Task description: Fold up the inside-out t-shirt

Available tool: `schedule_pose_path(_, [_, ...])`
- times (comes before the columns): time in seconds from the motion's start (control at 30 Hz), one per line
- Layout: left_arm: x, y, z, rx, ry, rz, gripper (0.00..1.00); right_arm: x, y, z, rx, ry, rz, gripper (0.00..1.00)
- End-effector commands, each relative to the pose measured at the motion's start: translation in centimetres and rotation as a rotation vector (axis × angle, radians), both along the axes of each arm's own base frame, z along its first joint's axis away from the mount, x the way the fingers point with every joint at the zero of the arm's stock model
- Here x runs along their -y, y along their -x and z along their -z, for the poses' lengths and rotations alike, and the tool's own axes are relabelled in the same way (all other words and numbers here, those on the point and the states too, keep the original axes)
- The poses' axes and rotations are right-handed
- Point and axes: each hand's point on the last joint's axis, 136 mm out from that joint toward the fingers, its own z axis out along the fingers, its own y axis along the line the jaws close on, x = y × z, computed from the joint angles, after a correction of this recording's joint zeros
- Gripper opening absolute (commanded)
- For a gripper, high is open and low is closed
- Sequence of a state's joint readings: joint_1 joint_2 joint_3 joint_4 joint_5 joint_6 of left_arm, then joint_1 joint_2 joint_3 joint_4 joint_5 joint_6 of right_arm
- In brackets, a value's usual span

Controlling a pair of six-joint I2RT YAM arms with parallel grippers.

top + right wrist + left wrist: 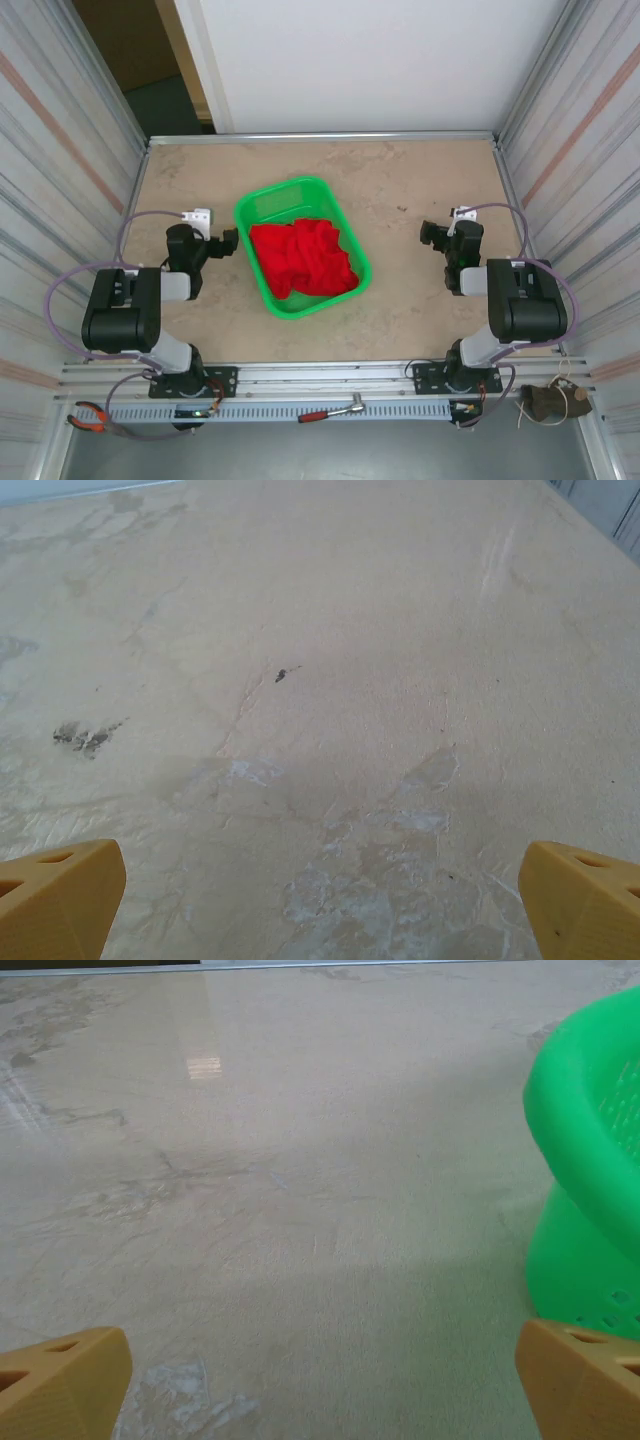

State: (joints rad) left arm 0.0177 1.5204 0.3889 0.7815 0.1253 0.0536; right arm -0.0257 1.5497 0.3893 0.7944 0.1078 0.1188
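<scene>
The inside-out t-shirt [302, 257] lies crumpled, bright red, inside a green mesh basket [262, 205] at the middle of the table. My left gripper [212, 241] sits just left of the basket, open, with bare tabletop between its orange fingertips [65, 1380]. The basket's wall [585, 1210] shows at the right edge of the left wrist view. My right gripper [443, 234] rests on the right side of the table, well apart from the basket. It is open too, its orange fingertips [60, 895] wide over bare table.
The tan table [400, 190] is walled by corrugated metal panels left and right and a white wall at the back. Red-handled pliers [88, 418], a ratchet tool [330, 410] and a small bundle [552, 400] lie on the rail below the arm bases.
</scene>
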Motion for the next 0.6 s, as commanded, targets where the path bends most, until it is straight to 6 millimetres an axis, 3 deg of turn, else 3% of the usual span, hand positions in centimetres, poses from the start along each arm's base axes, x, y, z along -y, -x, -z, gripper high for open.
schedule_pose_path(0.0, [0.59, -0.75, -1.32, 0.038, -0.007, 0.033, 0.99, 0.04, -0.56, -1.29, 0.045, 0.019, 0.002, 0.99])
schedule_pose_path(0.57, [0.5, -0.87, -1.31, 0.033, -0.009, 0.027, 0.99, 0.06, -0.56, -1.29, 0.045, 0.014, 0.001, 0.99])
